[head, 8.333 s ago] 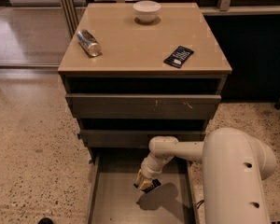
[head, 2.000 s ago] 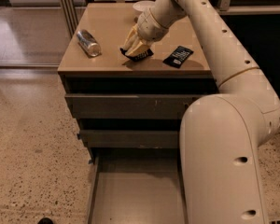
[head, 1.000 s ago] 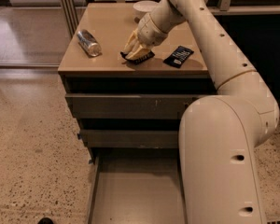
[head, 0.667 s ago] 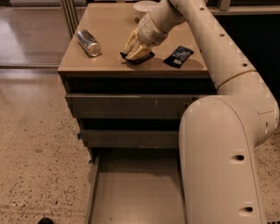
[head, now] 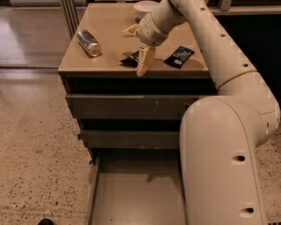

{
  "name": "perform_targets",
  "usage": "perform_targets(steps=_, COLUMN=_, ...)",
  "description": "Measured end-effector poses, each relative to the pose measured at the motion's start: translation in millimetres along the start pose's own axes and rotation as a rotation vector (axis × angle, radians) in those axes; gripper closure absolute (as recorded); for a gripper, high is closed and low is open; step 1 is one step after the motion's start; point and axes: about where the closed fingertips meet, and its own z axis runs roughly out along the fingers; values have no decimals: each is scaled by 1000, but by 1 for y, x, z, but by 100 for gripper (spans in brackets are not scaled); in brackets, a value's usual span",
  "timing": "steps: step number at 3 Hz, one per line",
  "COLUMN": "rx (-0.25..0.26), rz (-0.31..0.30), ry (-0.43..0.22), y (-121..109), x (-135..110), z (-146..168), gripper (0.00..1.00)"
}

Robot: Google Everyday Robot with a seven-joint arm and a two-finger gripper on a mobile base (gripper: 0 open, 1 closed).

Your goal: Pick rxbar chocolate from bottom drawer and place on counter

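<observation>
The rxbar chocolate, a small black bar, lies on the tan counter near its front edge. My gripper hovers right over it with its two yellowish fingers spread apart, one on each side of the bar, holding nothing. The bar is partly hidden behind the nearer finger. The bottom drawer is pulled out below, and its grey floor is bare.
A second black bar with a white label lies to the right of the gripper. A silver can lies on its side at the counter's left. A white bowl stands at the back. My arm's large body fills the lower right.
The gripper, which was shut on the bar just above the counter, has opened. The bar now rests on the counter between the fingers.
</observation>
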Motion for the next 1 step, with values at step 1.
perform_targets(steps=1, rx=0, rz=0, ry=0, y=0, x=0, z=0, gripper=0)
